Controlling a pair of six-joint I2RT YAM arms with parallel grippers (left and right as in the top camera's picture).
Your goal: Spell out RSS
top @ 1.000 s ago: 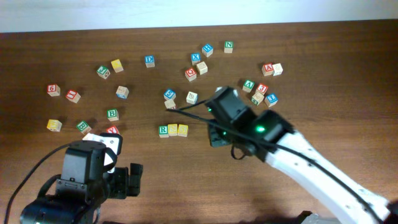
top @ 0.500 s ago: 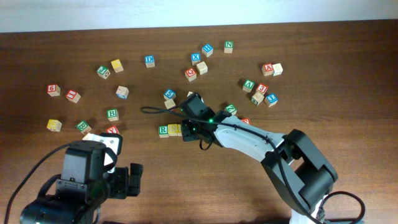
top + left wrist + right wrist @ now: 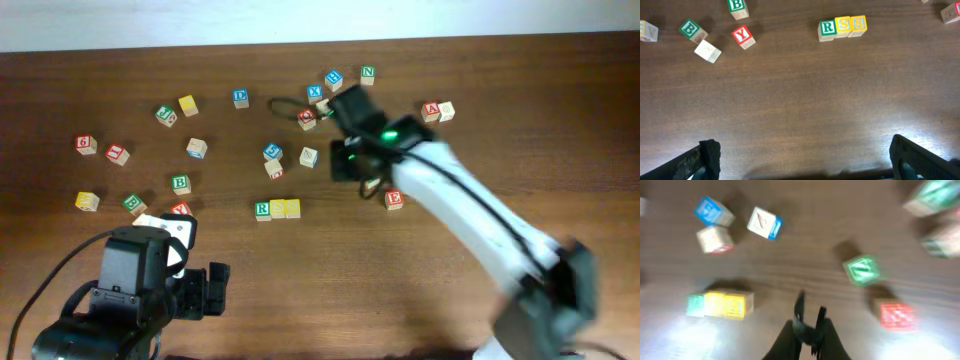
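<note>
Overhead view: your R cube point(image 3: 262, 209), middle S cube point(image 3: 278, 208) and end S cube point(image 3: 293, 207) sit touching in one straight row reading RSS, near the middle of the table point(image 3: 330, 280). The left gripper point(image 3: 804, 145) hangs high in front of the row with its fingers spread wide and nothing between them. The right gripper point(image 3: 810, 307) is off to the row's right among scattered cubes. In its blurred wrist view the fingers look pinched together and hold nothing.
</note>
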